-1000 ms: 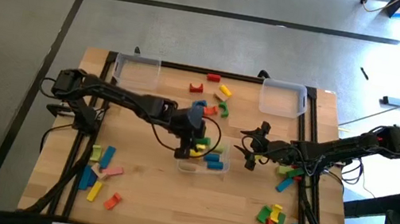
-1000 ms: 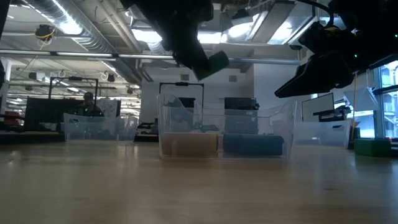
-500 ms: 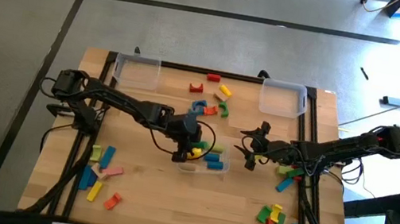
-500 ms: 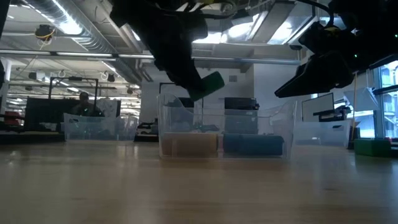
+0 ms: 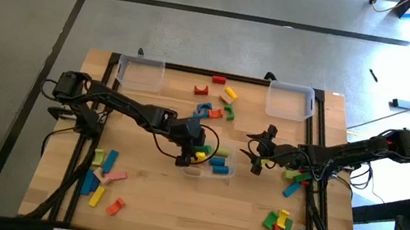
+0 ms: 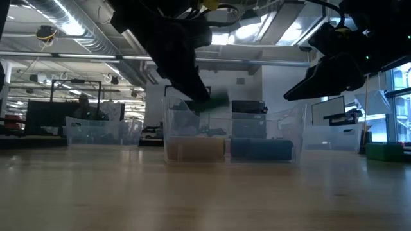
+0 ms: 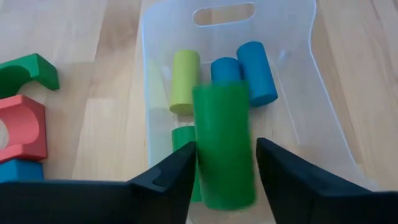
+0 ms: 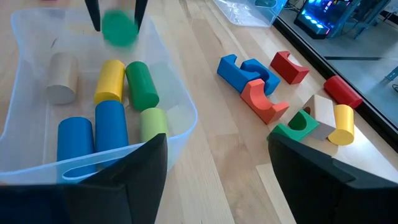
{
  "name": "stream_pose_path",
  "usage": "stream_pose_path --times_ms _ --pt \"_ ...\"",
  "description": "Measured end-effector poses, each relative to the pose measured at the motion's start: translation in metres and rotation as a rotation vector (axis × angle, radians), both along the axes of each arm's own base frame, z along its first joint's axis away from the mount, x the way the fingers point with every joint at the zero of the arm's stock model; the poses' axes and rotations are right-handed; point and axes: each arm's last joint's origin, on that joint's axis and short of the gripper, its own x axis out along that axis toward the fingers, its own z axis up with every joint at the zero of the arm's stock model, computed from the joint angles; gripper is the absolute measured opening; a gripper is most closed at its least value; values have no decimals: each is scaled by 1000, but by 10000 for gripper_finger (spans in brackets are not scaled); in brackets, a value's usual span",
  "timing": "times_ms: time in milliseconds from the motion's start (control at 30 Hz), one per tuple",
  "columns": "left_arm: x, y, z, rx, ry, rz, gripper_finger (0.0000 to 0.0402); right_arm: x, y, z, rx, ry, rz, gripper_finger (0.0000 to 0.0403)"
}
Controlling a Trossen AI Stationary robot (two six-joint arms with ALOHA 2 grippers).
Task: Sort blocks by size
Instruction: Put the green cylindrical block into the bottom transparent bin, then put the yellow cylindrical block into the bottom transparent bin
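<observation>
- Left wrist view: the left end effector [image 7: 225, 163] is seen poised over the clear bin [image 7: 311, 118] in the middle of the counter [image 7: 74, 62], with a green cylinder [image 7: 222, 146] blurred between its fingers.
- Whether that cylinder is gripped or already let go cannot be told; the jaws stand apart with narrow gaps showing on both sides of it.
- Long axis noted: the green cylinder runs lengthwise along the bin, parallel to the yellow-green cylinder [image 7: 185, 81] and two blue cylinders [image 7: 256, 72] lying inside.
- Key relation, as judged: the bin lies directly below the left end effector, so the drop needs no sideways travel, only a clean release.
- Low view: the same green piece is caught at the bin's upper rim, under the dark left arm.
- Right end effector [image 8: 211, 168] is held spread wide and empty, waiting just beside the bin on its right side.
- Loose arches, among them a red arch [image 7: 22, 127], are left on the counter just outside the bin, nearer the left arm.
</observation>
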Motion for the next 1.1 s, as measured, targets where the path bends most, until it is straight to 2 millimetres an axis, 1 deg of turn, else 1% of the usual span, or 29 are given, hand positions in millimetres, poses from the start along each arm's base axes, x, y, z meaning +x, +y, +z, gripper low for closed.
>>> stream_pose_path --times_ms 133,233,333,433,633,833,967,1100 --pt "0 0 0 -1 2 1 208 0 0 0 0 0 0 273" --pt "0 0 1 -3 1 4 224 0 0 0 0 0 0 273" --pt "3 0 6 -3 -11 4 229 0 0 0 0 0 0 273" --pt "7 2 16 0 -31 5 229 0 0 0 0 0 0 273" --pt "10 11 35 17 10 47 230 0 0 0 0 0 0 273" --pt "14 28 43 71 -25 139 230 0 0 0 0 0 0 273" --pt "15 47 46 86 -60 217 229 0 0 0 -1 0 0 273" --pt "14 68 48 86 -92 297 221 0 0 0 -1 0 0 273"
